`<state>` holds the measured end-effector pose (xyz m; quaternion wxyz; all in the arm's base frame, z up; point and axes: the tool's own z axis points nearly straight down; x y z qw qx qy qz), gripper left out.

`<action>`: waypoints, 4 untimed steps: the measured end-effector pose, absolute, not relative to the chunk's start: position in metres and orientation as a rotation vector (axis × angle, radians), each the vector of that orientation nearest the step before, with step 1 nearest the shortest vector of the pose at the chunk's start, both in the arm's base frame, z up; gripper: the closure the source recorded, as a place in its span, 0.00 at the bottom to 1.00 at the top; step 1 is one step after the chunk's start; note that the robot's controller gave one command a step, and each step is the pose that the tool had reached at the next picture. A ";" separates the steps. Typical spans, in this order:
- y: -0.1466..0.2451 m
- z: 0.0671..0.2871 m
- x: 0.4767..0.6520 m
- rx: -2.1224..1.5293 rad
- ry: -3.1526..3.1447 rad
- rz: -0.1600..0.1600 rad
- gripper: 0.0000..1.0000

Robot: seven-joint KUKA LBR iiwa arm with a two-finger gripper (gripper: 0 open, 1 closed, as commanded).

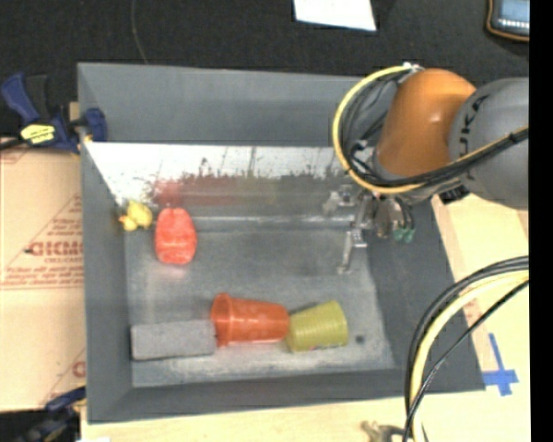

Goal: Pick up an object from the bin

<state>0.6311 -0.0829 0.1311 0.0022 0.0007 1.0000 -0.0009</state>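
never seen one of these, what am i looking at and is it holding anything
This is one photo, taken from above and slightly to one side, looking down into a grey metal bin. The big grey and orange shape coming in from the right is a robot arm, meant to pick one thing out. At its end is the gripper, hanging over bare floor on the bin's right side; I see nothing in it. At the back left lie a red ribbed lump and a small yellow thing. Along the front, in a row, lie a grey block, an orange cup on its side and a yellow-green cup.
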 end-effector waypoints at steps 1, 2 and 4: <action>0.003 0.070 0.586 -0.521 3.098 0.002 0.00; -0.048 0.122 0.579 -0.693 3.055 -0.007 0.00; 0.019 0.072 0.624 -0.551 3.082 -0.005 0.00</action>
